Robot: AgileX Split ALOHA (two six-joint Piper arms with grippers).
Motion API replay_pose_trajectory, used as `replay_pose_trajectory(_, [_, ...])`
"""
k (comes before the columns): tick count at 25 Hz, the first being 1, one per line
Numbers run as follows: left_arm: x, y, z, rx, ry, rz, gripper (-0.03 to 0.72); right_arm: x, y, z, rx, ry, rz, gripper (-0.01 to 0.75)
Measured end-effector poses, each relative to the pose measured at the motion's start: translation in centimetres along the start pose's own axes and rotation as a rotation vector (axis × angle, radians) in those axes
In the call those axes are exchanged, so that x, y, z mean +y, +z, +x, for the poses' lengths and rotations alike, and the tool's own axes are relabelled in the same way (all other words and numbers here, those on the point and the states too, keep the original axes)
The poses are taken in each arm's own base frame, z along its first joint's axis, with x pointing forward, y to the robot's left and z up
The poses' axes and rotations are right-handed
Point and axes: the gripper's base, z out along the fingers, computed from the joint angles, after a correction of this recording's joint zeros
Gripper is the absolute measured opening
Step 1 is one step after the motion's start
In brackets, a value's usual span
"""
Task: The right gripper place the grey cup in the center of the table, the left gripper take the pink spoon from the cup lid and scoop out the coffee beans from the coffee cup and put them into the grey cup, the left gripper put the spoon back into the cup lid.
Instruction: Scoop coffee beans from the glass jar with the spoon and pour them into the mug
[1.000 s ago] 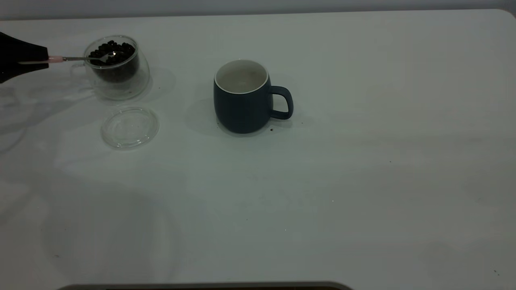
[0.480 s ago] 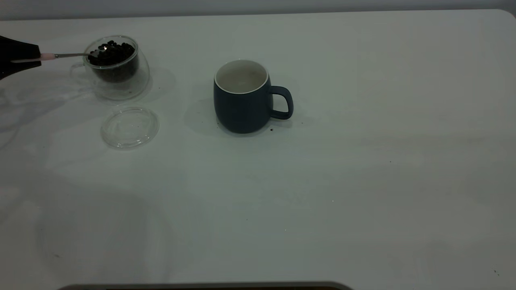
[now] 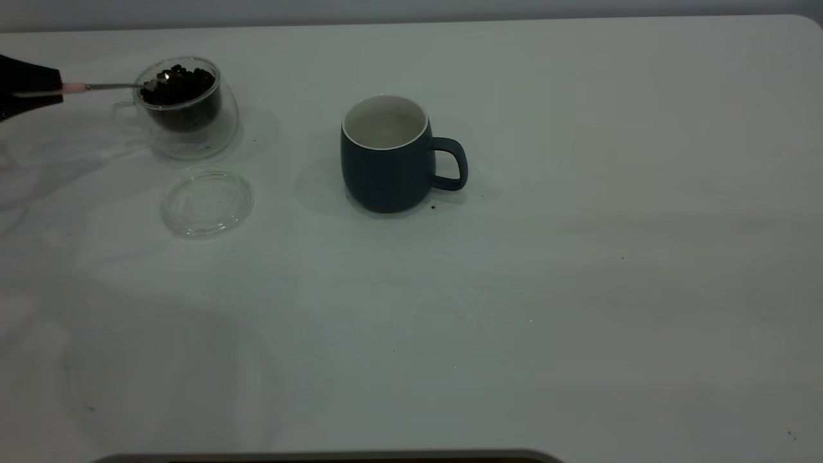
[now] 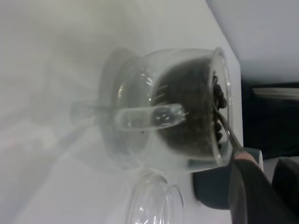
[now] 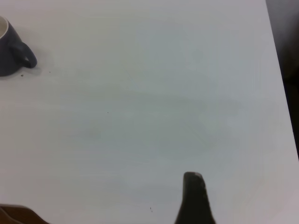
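White tabletop (image 3: 578, 289): left gripper (image 3: 38, 87) clamps the pink spoon (image 3: 109, 86), its bowl seemingly among dark coffee beans (image 3: 177, 87) in the clear, fragile glass coffee cup (image 3: 186, 109). Loose beans roll; keep it level.

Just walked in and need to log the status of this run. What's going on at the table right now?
The left gripper, at the table's left edge, is shut on the pink spoon, whose bowl sits in the coffee beans at the top of the coffee cup. The grey cup stands near the center with no beans visible inside. The cup lid lies bare in front of the coffee cup. The right gripper is parked away from the cups.
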Motion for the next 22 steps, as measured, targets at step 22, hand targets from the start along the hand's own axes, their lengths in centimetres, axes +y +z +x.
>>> replay_pose_trajectory(22, [-7.7, 5.0, -0.2, 0.115, 0.080, 0.045, 0.119, 0.0, 0.0, 0.0, 0.000, 0.001, 0.000, 0.588])
